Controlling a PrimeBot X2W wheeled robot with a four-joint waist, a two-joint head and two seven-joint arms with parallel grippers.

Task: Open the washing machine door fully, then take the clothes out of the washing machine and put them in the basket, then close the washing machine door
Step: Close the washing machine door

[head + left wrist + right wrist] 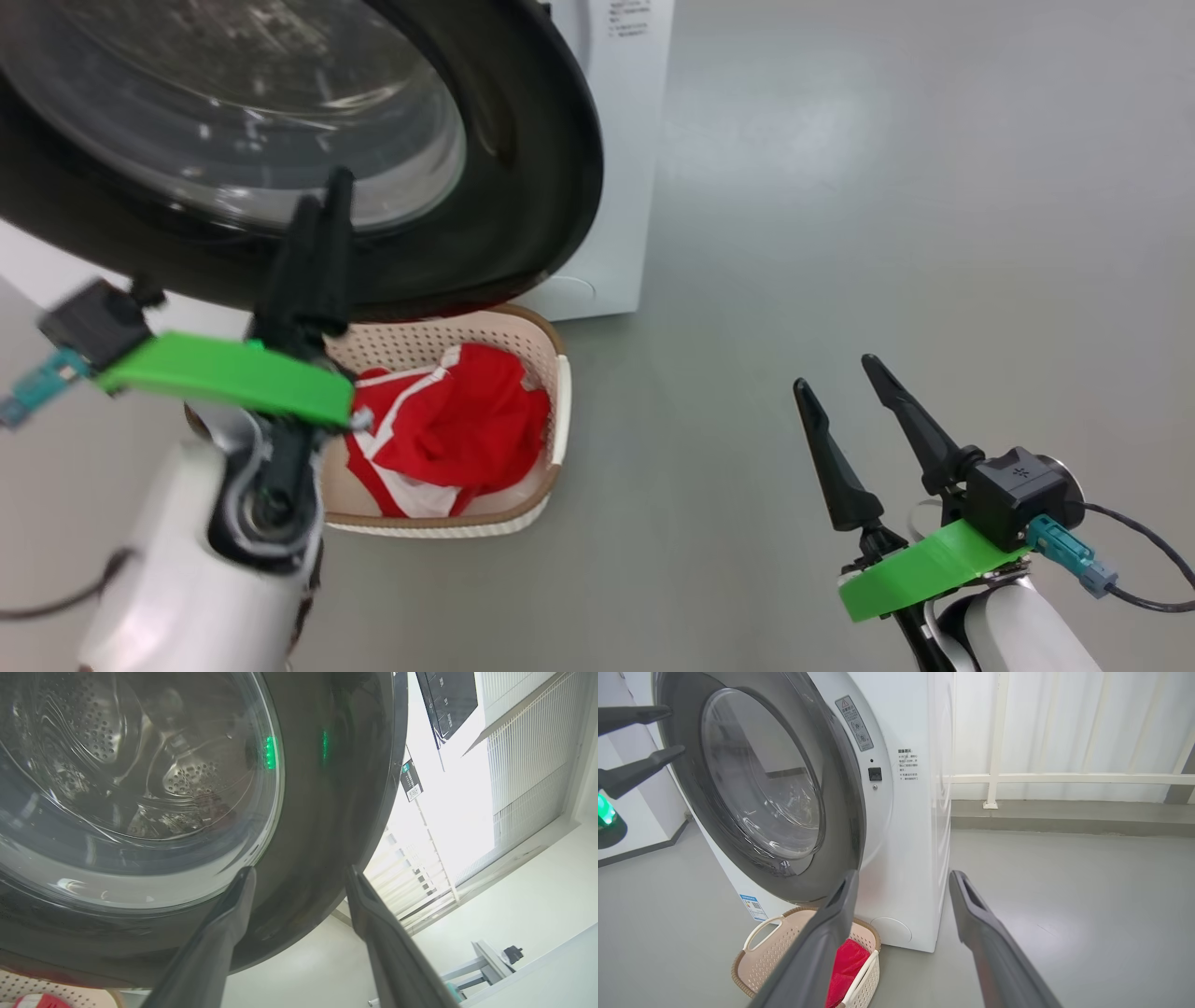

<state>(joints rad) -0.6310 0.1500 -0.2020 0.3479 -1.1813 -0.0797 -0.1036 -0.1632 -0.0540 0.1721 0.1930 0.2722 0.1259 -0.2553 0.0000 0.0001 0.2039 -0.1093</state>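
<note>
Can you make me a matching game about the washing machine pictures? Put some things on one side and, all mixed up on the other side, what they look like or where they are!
Things:
1. clothes
2. basket
3. door
4. right gripper

Descriptions:
A. glossy black and round, with a glass window
B. open, holding nothing
C. red and white, lying in a heap
D. cream with little holes, standing on the floor

Right pairs: 1-C, 2-D, 3-A, 4-B.
</note>
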